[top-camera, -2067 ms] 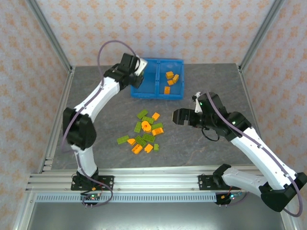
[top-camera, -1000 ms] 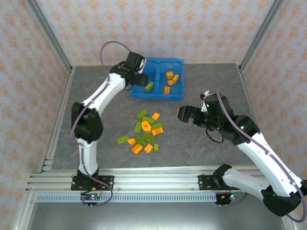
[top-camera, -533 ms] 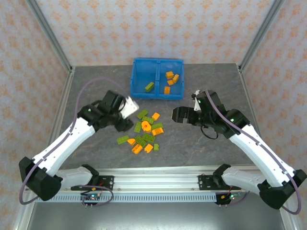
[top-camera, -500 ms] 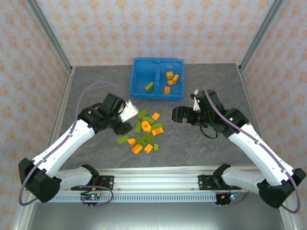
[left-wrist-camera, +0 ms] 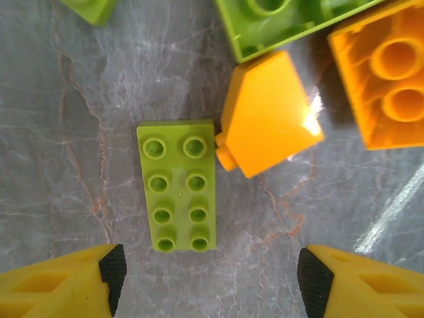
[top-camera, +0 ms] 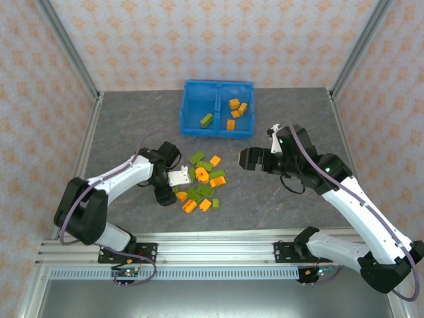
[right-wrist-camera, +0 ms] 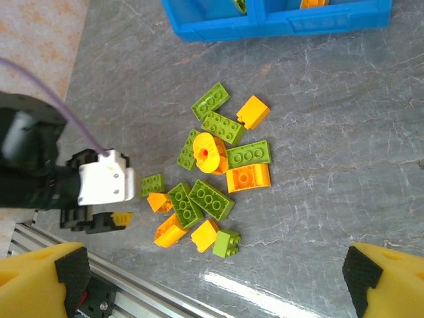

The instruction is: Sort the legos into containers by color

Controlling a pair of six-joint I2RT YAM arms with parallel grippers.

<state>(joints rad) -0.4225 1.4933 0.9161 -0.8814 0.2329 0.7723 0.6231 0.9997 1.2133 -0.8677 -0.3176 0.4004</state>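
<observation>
The left gripper (left-wrist-camera: 212, 266) has been brought back from the bright blue plastic bin (top-camera: 215, 131), whose 9 o'clock compartment now holds an olive-green plastic brick (top-camera: 207, 119), to the 9 o'clock edge of the green-and-orange brick pile (top-camera: 202, 182); another pick is judged begun. Its jaws are parted and empty, flanking an untouched lime-green eight-stud plate (left-wrist-camera: 177, 185). The right gripper (right-wrist-camera: 215, 268) is held wide open, empty.

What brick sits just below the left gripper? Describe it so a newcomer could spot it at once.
From the blue bin, come nearer to the loose brick pile and go to its left edge, under the open left gripper. It is the flat lime-green brick with eight studs facing up. Unlike its neighbours it lies whole in view, with only an orange sloped piece touching one corner.
</observation>
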